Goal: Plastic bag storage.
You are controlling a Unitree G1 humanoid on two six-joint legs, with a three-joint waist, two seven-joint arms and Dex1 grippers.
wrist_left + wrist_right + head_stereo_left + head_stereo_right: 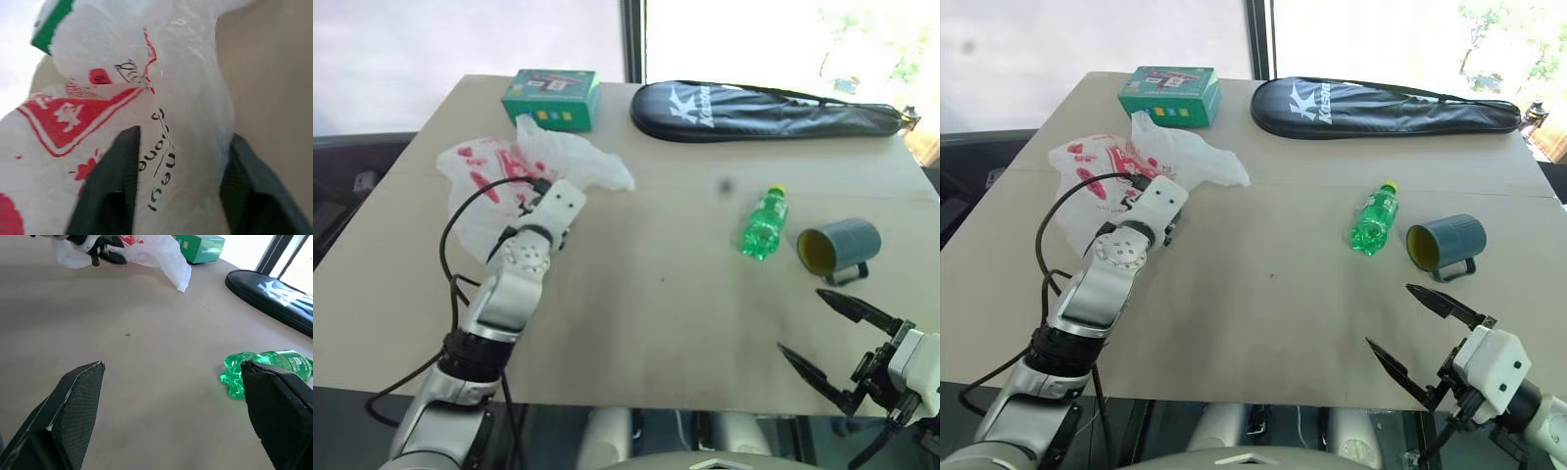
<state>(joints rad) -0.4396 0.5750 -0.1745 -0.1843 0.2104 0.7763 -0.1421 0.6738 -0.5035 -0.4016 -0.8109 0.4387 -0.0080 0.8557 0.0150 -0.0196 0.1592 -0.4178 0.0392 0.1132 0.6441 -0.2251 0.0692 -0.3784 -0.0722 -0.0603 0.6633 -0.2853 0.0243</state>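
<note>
Left gripper (178, 196): my fingers straddle a fold of the bag (509, 171), partly closed around it.
Right gripper (1420, 328): I hold it wide open, empty, near the bottle (1372, 219).

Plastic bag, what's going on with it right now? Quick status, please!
Left gripper fingers either side of a fold of the plastic bag. Right gripper open, empty, apart. Table bare around bag's near side.

plastic bag (499, 171) crumpled, white, red print, on table
</note>
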